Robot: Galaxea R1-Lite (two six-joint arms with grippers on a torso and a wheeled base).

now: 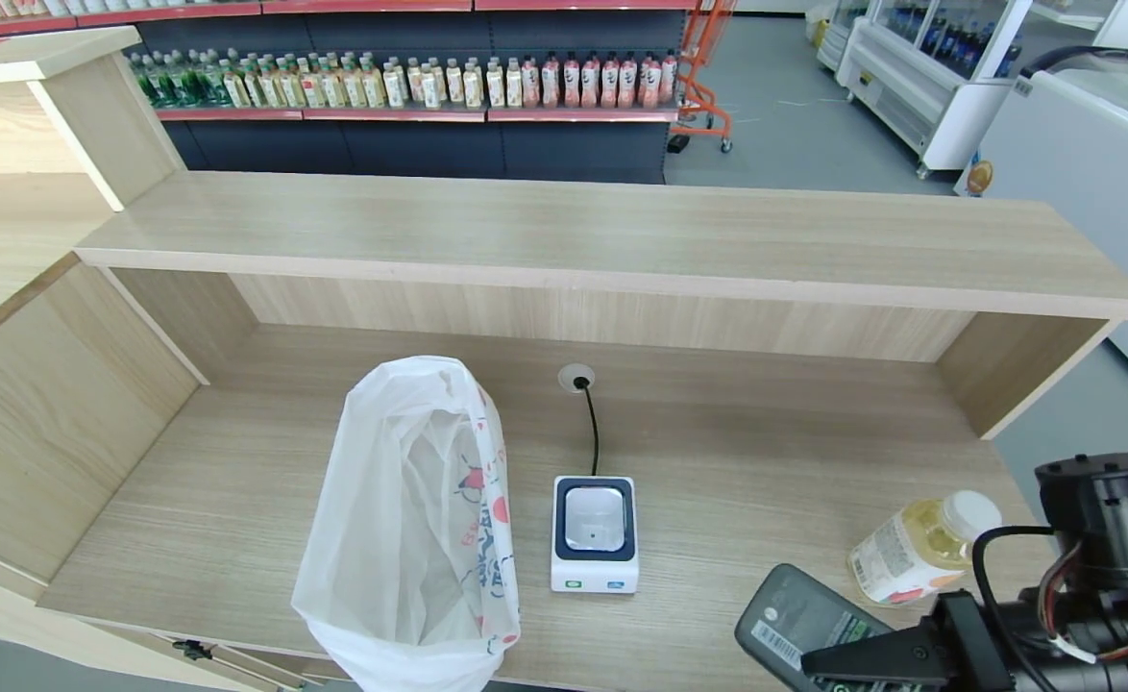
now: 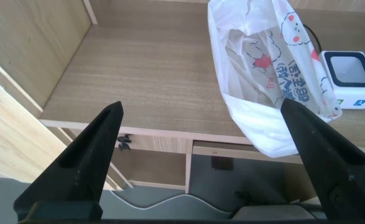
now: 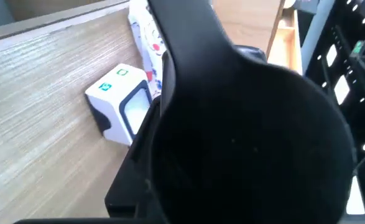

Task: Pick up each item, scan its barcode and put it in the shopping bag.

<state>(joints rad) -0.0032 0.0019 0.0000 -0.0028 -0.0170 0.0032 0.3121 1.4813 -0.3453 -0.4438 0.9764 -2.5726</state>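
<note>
My right tool [image 1: 838, 661] sits at the lower right of the head view, clamped on a dark pack [image 1: 790, 620]. The pack is a flat charcoal pouch with a white barcode label near its lower left corner, and it is held at the front edge of the surface [image 1: 766, 461]. From my right wrist the dark pack [image 3: 250, 137] looms close to the camera, and the scanner [image 3: 123, 102] stands beyond it on the wood grain.

Just up and to the right of the pack, a bottle [image 1: 919, 553] of pale yellow liquid stands upright, its white cap toward the right edge of the frame. I cannot tell whether bottle and pack touch.

The scanner [image 1: 595, 533] is a white box with a dark-framed window facing up, low in the centre of the head view. A black cable [image 1: 591, 428] runs from its back up to a round port in the surface.

Just left of the scanner the shopping bag [image 1: 410, 538] stands with its mouth gaping. It is thin white plastic with red and blue print, and its lower end hangs over the front edge.

My left tool [image 2: 201, 106] is spread wide and holds nothing. It hangs off the front of the surface, with the shopping bag [image 2: 263, 81] ahead of it.
</note>
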